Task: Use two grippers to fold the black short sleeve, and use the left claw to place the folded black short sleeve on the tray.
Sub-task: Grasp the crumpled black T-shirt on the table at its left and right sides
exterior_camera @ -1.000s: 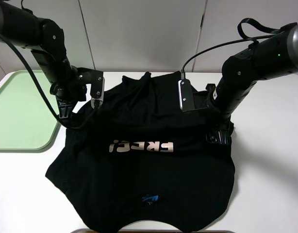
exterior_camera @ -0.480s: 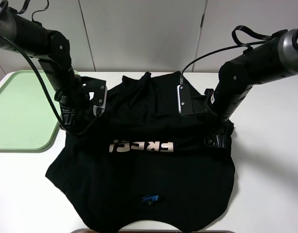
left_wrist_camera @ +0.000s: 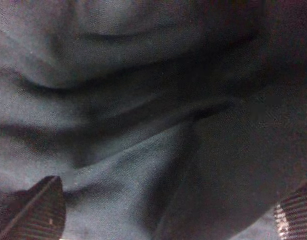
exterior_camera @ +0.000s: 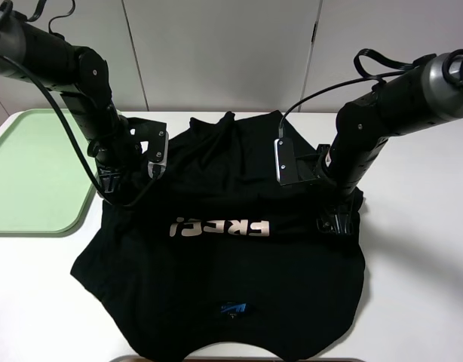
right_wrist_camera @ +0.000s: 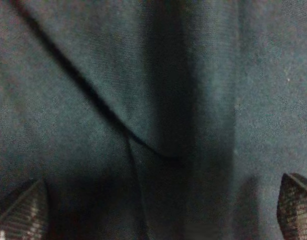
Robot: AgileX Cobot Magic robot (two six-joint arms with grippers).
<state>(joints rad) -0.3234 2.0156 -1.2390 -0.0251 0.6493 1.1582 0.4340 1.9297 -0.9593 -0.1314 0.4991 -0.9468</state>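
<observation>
White table [exterior_camera: 412, 286], black shirt [exterior_camera: 216, 294] spread mid-frame, left gripper [exterior_camera: 109, 185] down on its upper-left edge, right gripper [exterior_camera: 338, 220] on its right edge, both with jaws spread wide over cloth.

High camera overlooks the table [exterior_camera: 412, 249]; both wrist cameras sit close against its black short sleeve [exterior_camera: 231, 279].

High view bright, evenly lit, sharp, faint shadows on white table [exterior_camera: 412, 286], wrist views dim, grainy, black short sleeve [left_wrist_camera: 143, 125] blurred
</observation>
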